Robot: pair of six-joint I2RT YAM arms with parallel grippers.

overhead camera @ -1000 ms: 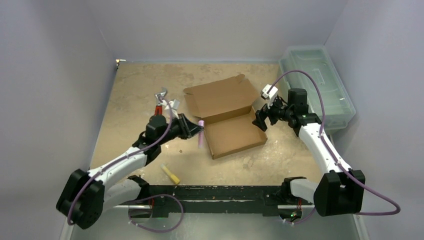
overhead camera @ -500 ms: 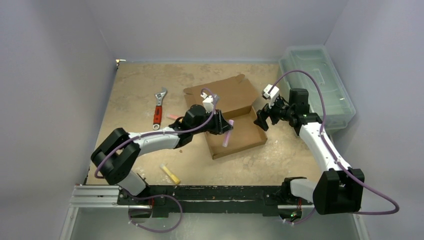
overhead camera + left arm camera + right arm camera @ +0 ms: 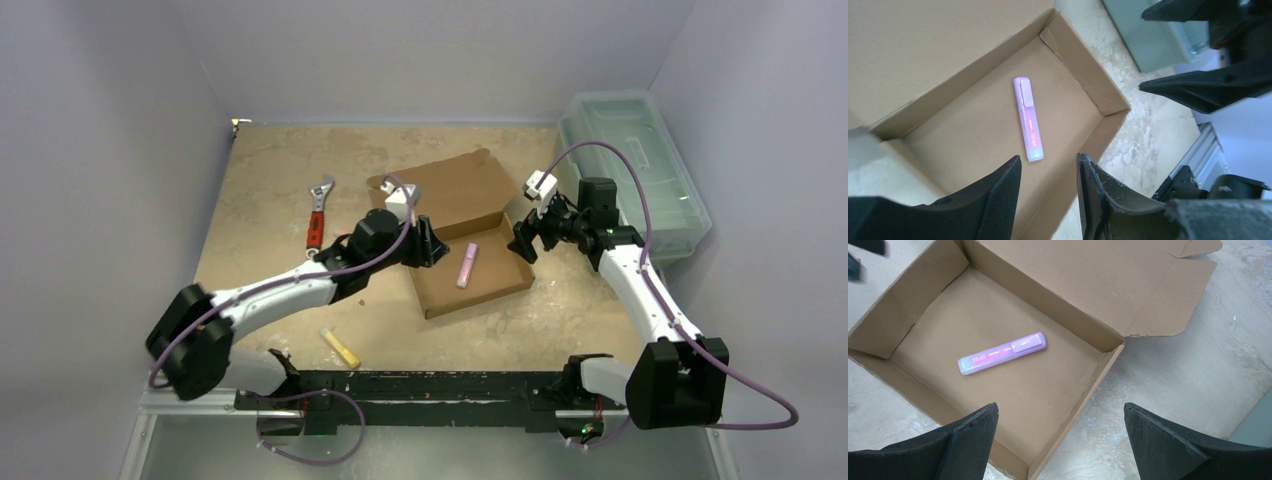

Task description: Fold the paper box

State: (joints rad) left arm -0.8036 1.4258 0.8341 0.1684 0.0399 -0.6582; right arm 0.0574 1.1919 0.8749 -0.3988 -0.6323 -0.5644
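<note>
Brown box open, purple highlighter lying loose inside, left gripper parted and empty over left wall, right gripper spread wide and empty by right wall

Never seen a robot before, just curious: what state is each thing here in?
paper box: open, lid laid back
highlighter: capped, lying inside the paper box
wrench: lying flat, untouched
yellow marker: lying flat, untouched
plastic bin: standing upright, untouched
left hand: open, empty
right hand: wide open, empty
</note>
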